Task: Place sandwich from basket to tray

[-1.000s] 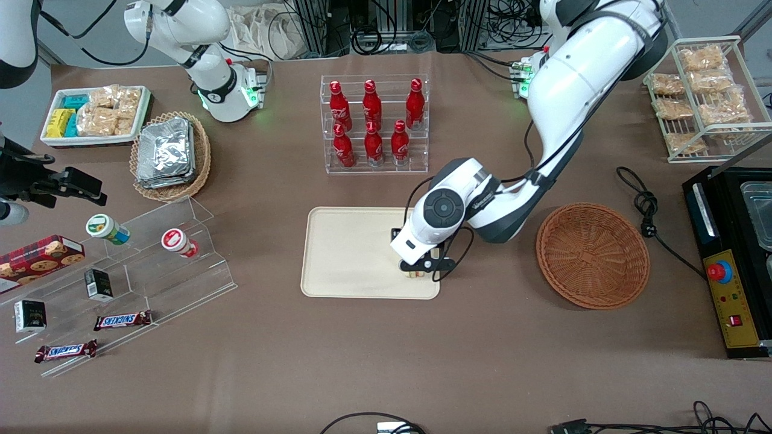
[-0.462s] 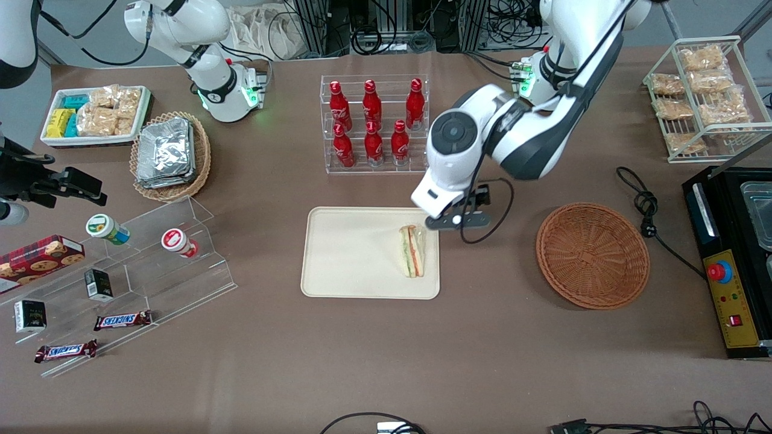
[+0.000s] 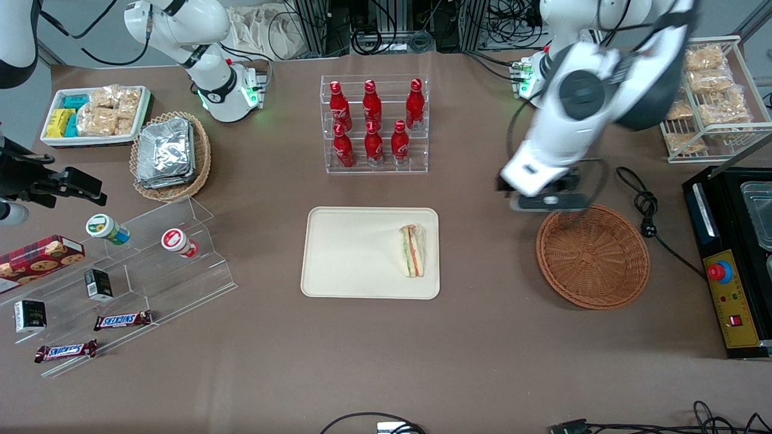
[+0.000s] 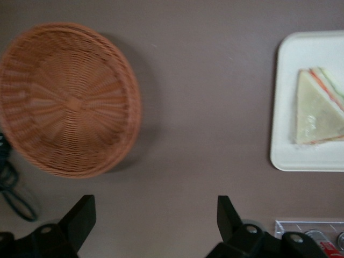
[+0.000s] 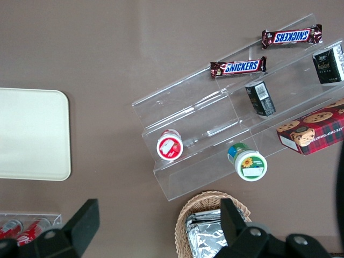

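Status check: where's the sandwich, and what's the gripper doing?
Gripper open, empty, above the table by the basket. Sandwich lies on the tray. Nothing in the way.

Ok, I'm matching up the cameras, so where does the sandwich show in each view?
Front view: the sandwich lies on the tray, at its end nearest the basket.
Left wrist view: the sandwich lies on the tray; the open gripper hangs above bare table.
Right wrist view: not in it.
Shared landmark: the tray.
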`<state>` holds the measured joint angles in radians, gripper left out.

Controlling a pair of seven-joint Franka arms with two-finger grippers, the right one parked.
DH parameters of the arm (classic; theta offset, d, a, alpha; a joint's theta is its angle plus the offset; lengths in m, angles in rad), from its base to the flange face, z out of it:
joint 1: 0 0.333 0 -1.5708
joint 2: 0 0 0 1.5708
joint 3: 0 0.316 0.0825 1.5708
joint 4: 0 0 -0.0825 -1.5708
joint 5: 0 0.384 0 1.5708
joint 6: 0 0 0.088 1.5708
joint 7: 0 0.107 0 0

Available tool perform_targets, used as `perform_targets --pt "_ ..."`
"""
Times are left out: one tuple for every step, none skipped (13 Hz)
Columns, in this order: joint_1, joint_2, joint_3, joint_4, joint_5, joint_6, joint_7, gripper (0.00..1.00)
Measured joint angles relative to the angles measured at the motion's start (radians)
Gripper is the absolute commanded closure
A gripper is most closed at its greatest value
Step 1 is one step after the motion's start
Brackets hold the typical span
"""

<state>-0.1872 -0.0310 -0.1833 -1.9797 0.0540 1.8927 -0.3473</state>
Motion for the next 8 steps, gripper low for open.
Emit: perform_targets --pt "0.002 -0.030 0.052 0.000 -0.009 -0.022 0.052 0.00" --pt "0.002 -0.050 0.105 0.006 -0.016 -0.048 0.098 0.00" --pt "0.002 -0.059 0.165 0.021 -0.025 -0.080 0.146 0.00" --pt "0.003 -0.058 0.226 0.046 -0.036 -0.112 0.193 0.00" --pt "0.004 -0.051 0.281 0.081 -0.043 -0.143 0.226 0.00" --pt "0.005 -0.037 0.332 0.127 -0.046 -0.184 0.244 0.00" --pt "0.005 -0.016 0.373 0.177 -0.047 -0.232 0.256 0.00" --pt "0.006 0.011 0.402 0.228 -0.047 -0.272 0.263 0.00"
